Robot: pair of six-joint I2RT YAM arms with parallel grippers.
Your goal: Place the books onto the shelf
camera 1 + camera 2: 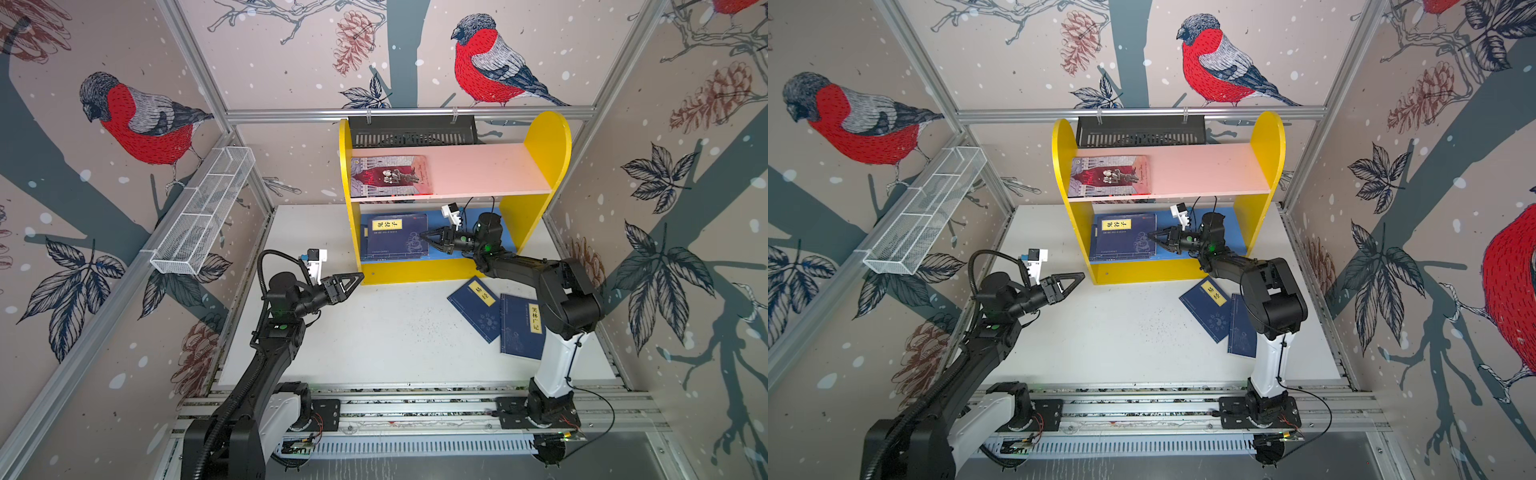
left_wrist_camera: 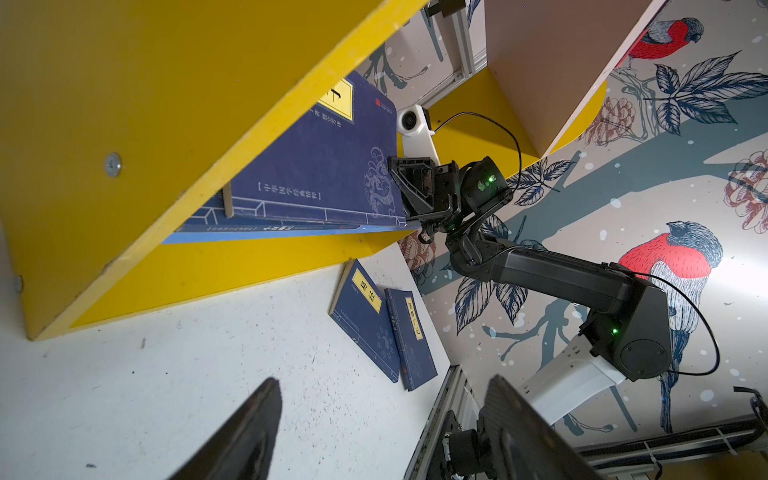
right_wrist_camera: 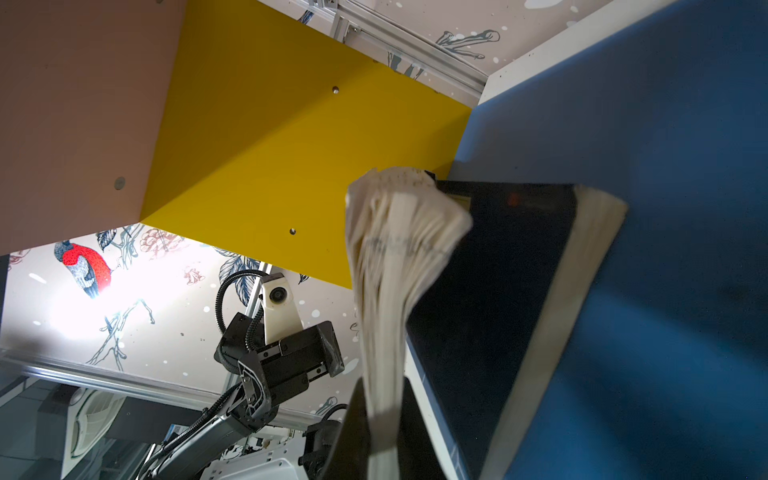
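Books first: the nearer navy book [image 1: 521,330] lies flat by the right edge of the tabletop [image 1: 374,340], touching a second navy book [image 1: 476,309]. My left gripper [image 1: 358,277] hangs with jaws wide and empty by the front left corner of the shelf [image 1: 415,272]. My right gripper [image 1: 426,235] pinches the pages of the top navy book [image 1: 395,239] on the blue lower board [image 3: 665,104]. Farthest back, the red and grey book [image 1: 388,176] lies at the left end of the pink upper board [image 1: 478,170].
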